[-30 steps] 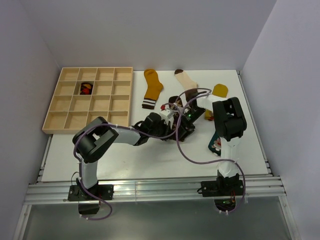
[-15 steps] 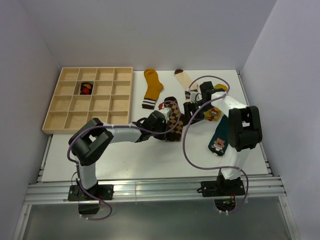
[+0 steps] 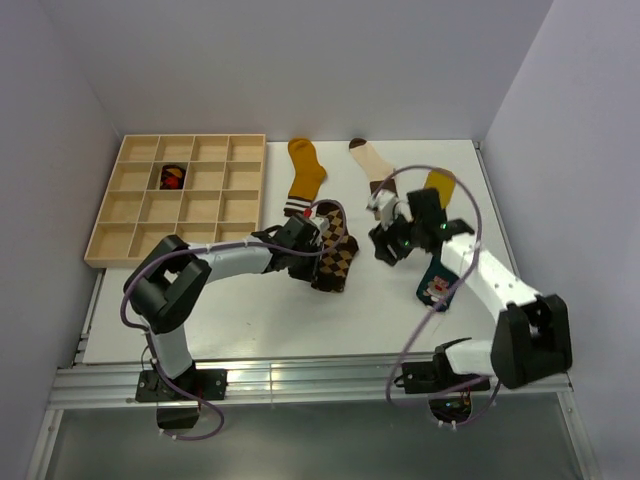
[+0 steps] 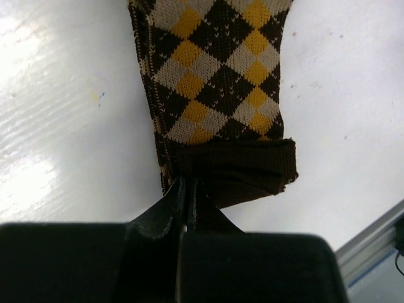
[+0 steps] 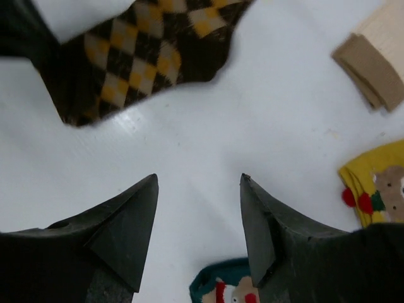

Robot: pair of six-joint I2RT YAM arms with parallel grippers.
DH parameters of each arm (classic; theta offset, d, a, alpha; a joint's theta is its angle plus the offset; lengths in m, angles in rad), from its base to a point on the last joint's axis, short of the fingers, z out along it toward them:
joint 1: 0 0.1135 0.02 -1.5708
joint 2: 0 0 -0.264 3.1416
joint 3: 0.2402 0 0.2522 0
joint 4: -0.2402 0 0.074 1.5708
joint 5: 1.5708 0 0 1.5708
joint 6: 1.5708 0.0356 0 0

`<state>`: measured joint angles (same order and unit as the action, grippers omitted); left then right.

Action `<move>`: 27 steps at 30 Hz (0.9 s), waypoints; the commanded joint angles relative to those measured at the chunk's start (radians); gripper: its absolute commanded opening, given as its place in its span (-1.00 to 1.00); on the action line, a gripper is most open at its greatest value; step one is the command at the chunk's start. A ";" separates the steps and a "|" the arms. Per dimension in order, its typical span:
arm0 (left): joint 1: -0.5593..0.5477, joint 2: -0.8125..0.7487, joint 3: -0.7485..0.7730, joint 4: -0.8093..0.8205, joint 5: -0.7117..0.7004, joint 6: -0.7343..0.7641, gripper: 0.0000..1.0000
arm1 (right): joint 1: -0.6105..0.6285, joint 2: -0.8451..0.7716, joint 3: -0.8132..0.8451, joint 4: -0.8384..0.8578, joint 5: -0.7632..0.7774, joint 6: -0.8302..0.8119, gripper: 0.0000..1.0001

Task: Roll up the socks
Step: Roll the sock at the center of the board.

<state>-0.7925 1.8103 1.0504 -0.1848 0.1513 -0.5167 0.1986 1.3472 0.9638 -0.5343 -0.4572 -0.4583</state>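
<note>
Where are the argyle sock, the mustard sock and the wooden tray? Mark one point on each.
argyle sock [image 4: 214, 82], left wrist view, on its diamond-patterned body.
mustard sock [image 3: 306, 172], top external view, on its plain middle.
wooden tray [image 3: 203, 206], top external view, on a bare compartment floor.

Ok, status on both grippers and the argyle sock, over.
Left gripper shut on the argyle sock at its folded cuff. Right gripper open over the table, holding nothing. Teal sock and yellow sock lie near it.
</note>
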 commanded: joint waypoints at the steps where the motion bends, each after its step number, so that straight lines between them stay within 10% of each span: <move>1: 0.027 0.027 0.019 -0.191 0.074 0.026 -0.99 | 0.162 -0.137 -0.173 0.230 0.167 -0.190 0.25; 17: 0.088 0.176 0.141 -0.272 0.264 -0.106 -0.99 | 0.649 -0.330 -0.526 0.577 0.280 -0.375 0.28; 27: 0.091 0.228 0.198 -0.332 0.295 -0.068 -1.00 | 0.803 -0.174 -0.582 0.756 0.416 -0.485 0.28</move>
<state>-0.6956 1.9846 1.2510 -0.4305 0.4812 -0.6209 0.9833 1.1458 0.3916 0.0868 -0.1089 -0.8886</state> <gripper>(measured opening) 0.023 0.638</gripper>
